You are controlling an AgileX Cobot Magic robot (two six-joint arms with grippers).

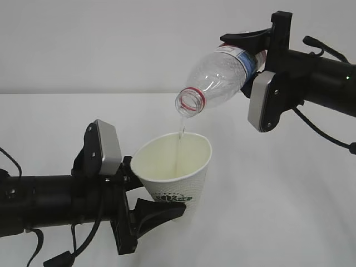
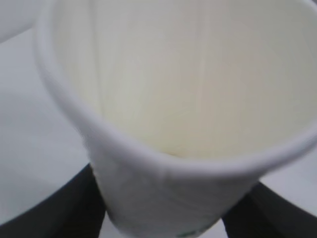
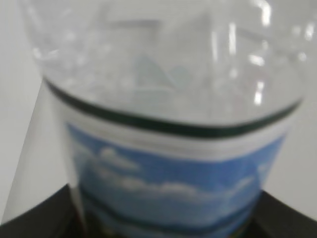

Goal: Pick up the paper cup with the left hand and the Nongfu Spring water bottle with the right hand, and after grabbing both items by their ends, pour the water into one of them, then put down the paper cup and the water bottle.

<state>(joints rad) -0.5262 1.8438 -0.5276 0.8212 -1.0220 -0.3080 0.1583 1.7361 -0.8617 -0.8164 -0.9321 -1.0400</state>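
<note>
The white paper cup (image 1: 177,167), green logo low on its side, is tilted and held off the table; my left gripper (image 1: 153,192) is shut on its lower part. In the left wrist view the cup (image 2: 188,124) fills the frame between the dark fingers (image 2: 54,213). The clear Nongfu Spring water bottle (image 1: 219,75) is tipped with its capless, red-ringed mouth down over the cup. A thin stream of water (image 1: 181,129) falls into the cup. My right gripper (image 1: 247,64) is shut on the bottle's labelled base end. Seen from the right wrist, the label (image 3: 168,183) sits between the jaws.
A white table (image 1: 278,211) lies below both arms, with a plain pale wall behind. The right arm's black cable (image 1: 322,130) hangs beside the bottle hand.
</note>
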